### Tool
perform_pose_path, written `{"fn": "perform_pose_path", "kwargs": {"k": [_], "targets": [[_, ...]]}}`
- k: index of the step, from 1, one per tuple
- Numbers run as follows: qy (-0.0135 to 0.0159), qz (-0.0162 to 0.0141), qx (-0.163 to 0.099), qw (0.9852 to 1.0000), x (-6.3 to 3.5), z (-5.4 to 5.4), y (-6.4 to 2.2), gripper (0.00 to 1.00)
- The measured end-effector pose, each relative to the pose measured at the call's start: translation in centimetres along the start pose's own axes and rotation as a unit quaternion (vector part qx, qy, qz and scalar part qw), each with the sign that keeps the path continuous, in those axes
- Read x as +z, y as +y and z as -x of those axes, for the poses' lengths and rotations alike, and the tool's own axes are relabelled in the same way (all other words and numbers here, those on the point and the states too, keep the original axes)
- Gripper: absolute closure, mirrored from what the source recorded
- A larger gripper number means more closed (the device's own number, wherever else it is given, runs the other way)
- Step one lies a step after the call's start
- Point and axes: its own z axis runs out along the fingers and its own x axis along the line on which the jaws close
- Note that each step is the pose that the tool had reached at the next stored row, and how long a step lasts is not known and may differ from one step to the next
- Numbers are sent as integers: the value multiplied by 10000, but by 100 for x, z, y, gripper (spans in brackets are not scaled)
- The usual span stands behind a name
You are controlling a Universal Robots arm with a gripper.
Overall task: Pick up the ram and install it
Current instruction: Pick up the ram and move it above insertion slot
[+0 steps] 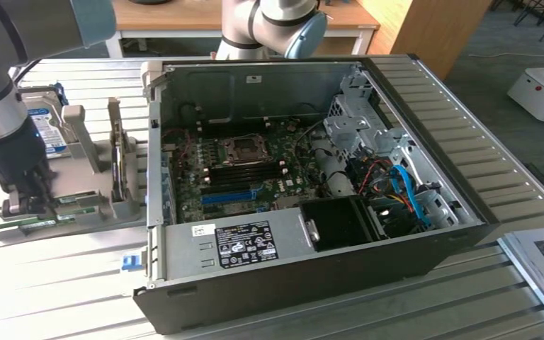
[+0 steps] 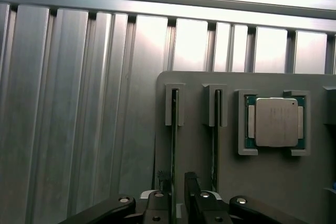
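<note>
Pick-up step: you are holding the gripper (image 2: 176, 205) slightly open, straddling the thin green ram stick (image 2: 173, 140) standing in the grey holder's (image 2: 273, 182) edge slot; closing likely demands centred, square contact.

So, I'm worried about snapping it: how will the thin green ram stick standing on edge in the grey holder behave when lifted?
Probably stiff, not floppy: the thin green ram stick runs straight from its slot in the grey plastic holder. Likely light, being so thin. On that narrow edge it would likely tip over without a slot.
</note>
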Motion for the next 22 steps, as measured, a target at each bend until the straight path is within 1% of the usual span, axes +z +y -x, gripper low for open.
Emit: {"fn": "perform_pose_path", "kwargs": {"k": [16, 22], "targets": [[0, 0, 0, 10000, -4, -6, -83, 75], [0, 0, 0, 10000, -3, -6, -86, 75]]}}
